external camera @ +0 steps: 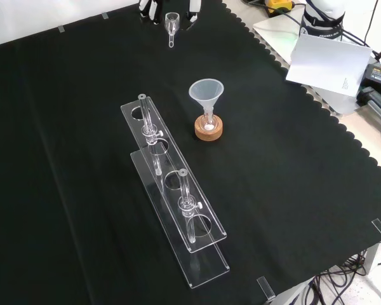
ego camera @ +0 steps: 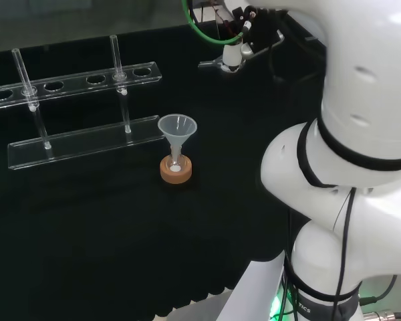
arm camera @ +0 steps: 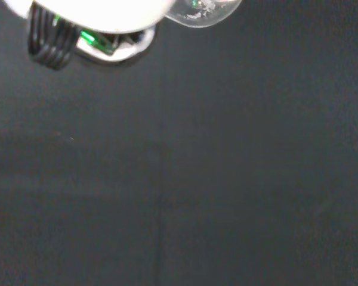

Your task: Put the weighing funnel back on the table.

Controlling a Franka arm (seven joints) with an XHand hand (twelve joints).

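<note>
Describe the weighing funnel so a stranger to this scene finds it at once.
In the front view, go to the black cloth's far edge, where the hand comes in. Between its fingers is the weighing funnel, a small clear cup with a short stem. The big funnel mid-cloth stands in a flask on a cork ring; this one doesn't.

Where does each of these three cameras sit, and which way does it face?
Head view: behind and above the arm's base, facing over the white arm links to the cloth and hand.
Front view: before the arm, looking down on the cloth; the hand shows at top.
Wrist view: on the wrist, facing the cloth past the blurred hand.
Head and front views share the funnel and tube rack.
</note>
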